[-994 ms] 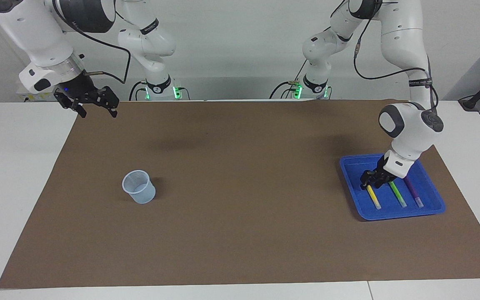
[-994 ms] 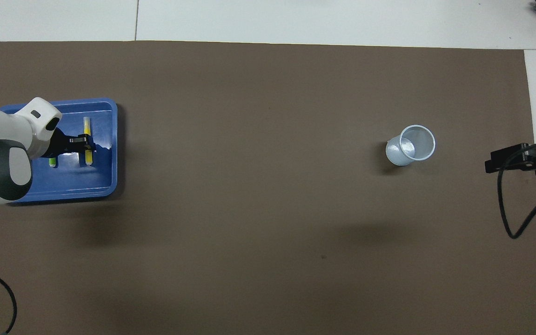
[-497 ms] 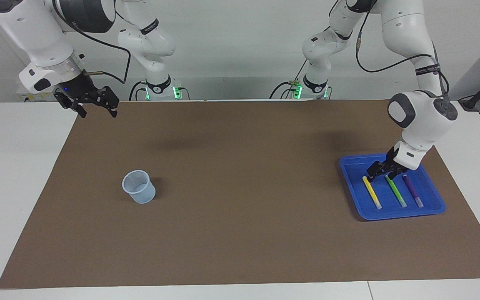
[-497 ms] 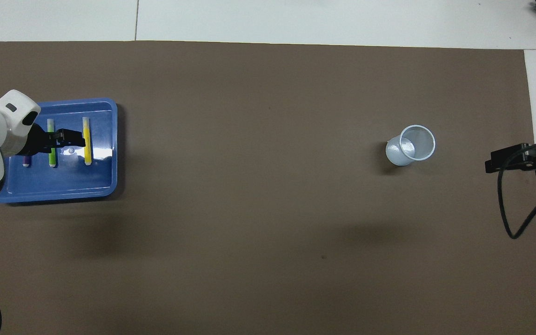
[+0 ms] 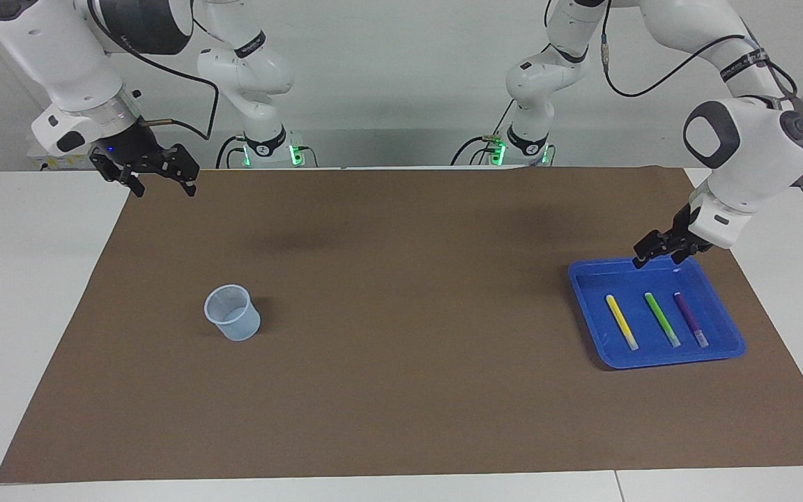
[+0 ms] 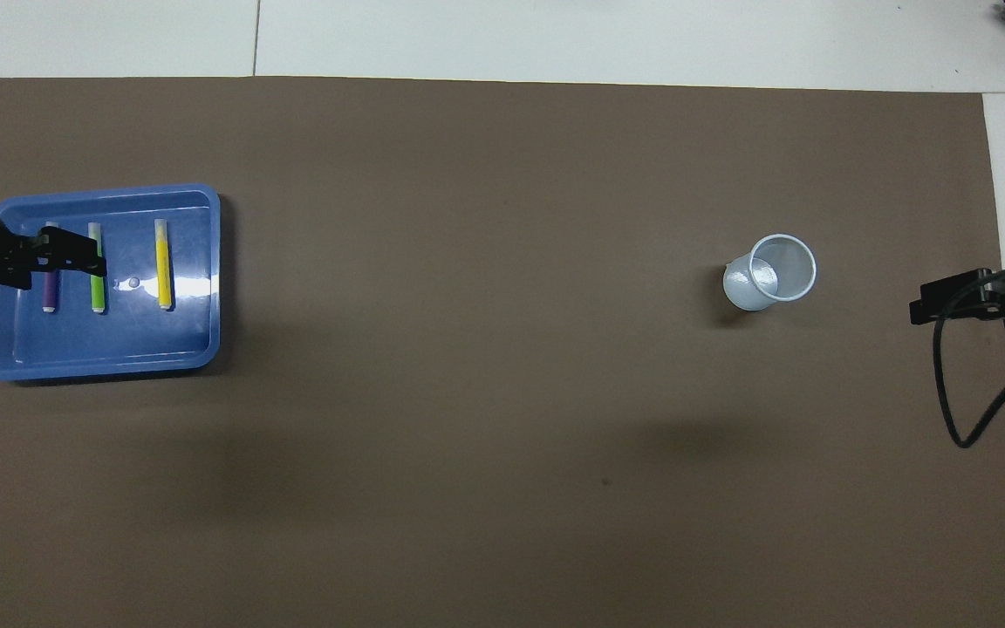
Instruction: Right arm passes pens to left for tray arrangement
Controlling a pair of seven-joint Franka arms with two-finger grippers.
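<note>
The blue tray (image 5: 722, 348) (image 6: 101, 368) lies at the left arm's end of the mat. Three pens rest in it side by side: yellow (image 5: 621, 322) (image 6: 162, 277), green (image 5: 661, 319) (image 6: 98, 292) and purple (image 5: 690, 319) (image 6: 50, 295). My left gripper (image 5: 656, 259) (image 6: 75, 259) hangs open and empty high above the tray, clear of the pens. In the overhead view it covers part of the green and purple pens. My right gripper (image 5: 164, 187) (image 6: 919, 310), with its blue light, waits open and empty above the mat's edge at the right arm's end.
A translucent bluish cup (image 5: 233, 322) (image 6: 771, 272) stands upright on the brown mat (image 5: 401, 314) toward the right arm's end. A black cable (image 6: 956, 410) hangs from the right arm over the mat's edge.
My left gripper has let go of the yellow pen and risen almost straight up, still above the tray. The yellow pen stays in the tray. The right arm has not moved.
</note>
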